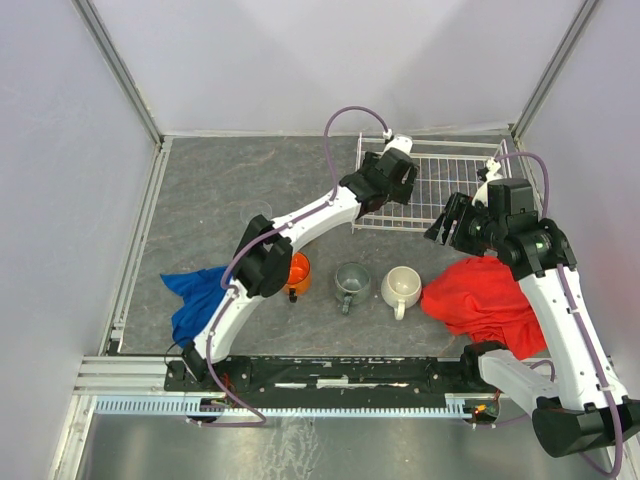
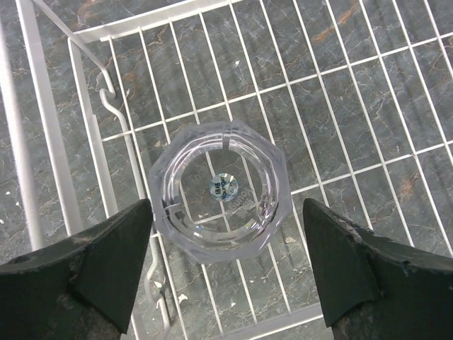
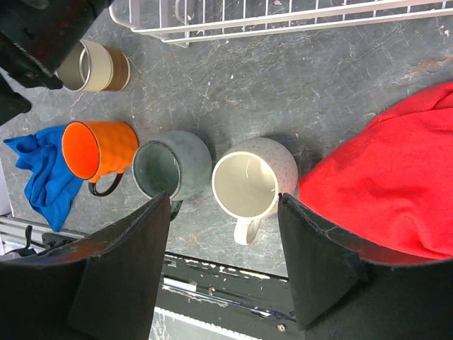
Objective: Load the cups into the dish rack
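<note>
Orange mug [image 3: 99, 150], grey-green mug [image 3: 172, 164], cream mug [image 3: 249, 180]; white rack [image 1: 445, 180]; red cloth [image 3: 396, 163].

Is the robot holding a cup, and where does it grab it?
Nothing is held. The left gripper is open around the glass tumbler in the dish rack; the right gripper is open, empty.

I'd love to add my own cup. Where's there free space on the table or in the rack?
Bare table lies far left, between the side wall and the rack. The rack's wires right of the glass are free too. The near strip is crowded: blue cloth, orange mug, grey mug, white mug, red cloth.
</note>
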